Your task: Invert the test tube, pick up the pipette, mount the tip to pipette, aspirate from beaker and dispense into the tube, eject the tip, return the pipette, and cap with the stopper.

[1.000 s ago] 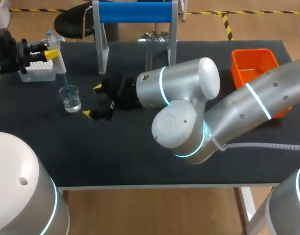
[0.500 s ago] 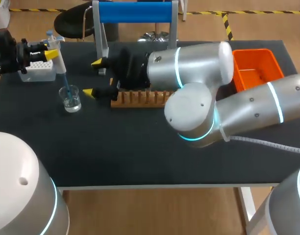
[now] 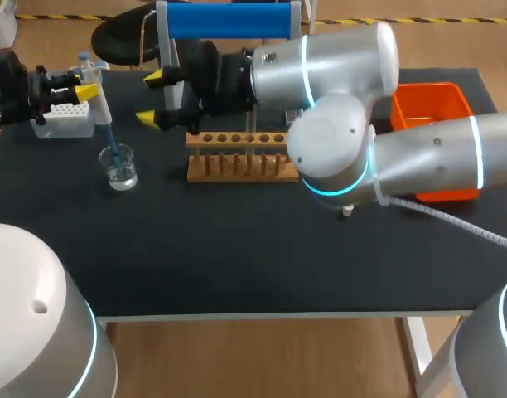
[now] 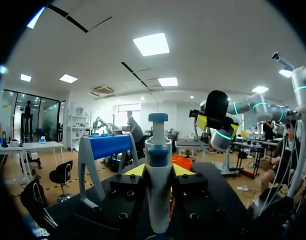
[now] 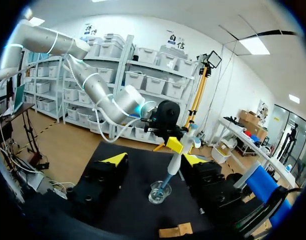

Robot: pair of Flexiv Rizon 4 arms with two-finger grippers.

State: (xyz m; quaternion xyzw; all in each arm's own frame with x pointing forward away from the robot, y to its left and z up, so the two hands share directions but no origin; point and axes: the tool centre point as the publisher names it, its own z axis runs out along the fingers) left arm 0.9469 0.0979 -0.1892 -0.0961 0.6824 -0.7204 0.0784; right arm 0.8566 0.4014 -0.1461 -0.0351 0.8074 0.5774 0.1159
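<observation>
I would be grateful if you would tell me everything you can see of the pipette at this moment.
The pipette is a slim white body, plastic by the look, with a blue collar and a blue-topped knob. It stands nearly upright, clamped from two sides between the yellow fingers of the left gripper. Its thin bluish tip reaches down into the clear beaker. Whether it touches the glass or any liquid cannot be told.

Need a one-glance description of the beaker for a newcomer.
From the wooden rack mid-table, look left. The beaker stands just in front of the white tip box. It is the only clear glass cup, with the pipette dipping into it.
</observation>
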